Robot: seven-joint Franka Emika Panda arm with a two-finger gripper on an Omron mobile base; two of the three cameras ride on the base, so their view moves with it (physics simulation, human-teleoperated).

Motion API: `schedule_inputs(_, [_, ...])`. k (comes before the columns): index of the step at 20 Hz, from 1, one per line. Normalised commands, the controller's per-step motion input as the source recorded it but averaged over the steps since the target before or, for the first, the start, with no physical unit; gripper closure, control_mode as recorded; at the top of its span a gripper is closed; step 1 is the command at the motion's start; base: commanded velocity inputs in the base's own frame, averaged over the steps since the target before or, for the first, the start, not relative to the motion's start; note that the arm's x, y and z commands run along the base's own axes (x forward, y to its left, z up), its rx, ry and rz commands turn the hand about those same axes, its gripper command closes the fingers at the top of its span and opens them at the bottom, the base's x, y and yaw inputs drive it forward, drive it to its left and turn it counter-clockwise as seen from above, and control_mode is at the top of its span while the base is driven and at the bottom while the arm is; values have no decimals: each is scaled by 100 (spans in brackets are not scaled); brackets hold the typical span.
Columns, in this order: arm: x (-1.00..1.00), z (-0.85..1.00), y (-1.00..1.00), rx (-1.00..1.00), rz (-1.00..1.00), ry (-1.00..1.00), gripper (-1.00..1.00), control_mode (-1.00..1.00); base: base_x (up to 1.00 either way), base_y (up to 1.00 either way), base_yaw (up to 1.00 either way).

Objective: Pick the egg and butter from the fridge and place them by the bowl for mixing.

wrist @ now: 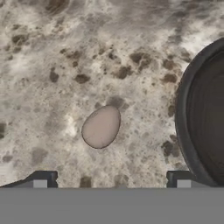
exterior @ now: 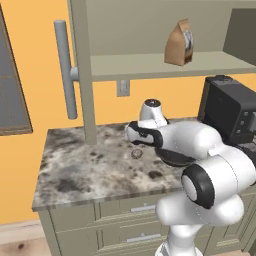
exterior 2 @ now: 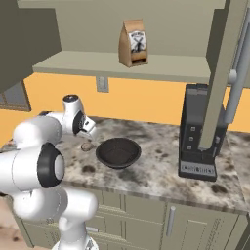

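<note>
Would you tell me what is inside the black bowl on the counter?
The bowl looks empty: its dark inner wall and bottom show in the right base view. The egg lies outside it, beside the rim.

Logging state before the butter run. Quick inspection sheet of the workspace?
Surface: mottled stone counter, nothing spilled.
Job's things: egg lies on the counter beside the bowl, apart from it.
Clutter: black boxy appliance on the counter; brown paper bag on the shelf.
Grippers: gripper open, empty, above the egg.
Cables: nothing seen.
Surroundings: orange wall, wall outlet, olive-green cabinets.
</note>
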Motion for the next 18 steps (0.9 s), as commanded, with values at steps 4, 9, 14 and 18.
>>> schedule_inputs(4, [-48,28,-9,0,8,-14,-100,-100,0,0,0])
schedule_inputs(9, [-45,30,-11,0,8,-13,-100,-100,0,0,0])
schedule_inputs(14, [-46,37,-12,-1,7,-4,-100,-100,0,0,0])
schedule_inputs(18, [-36,34,-4,-8,8,0,-100,-100,0,0,0])
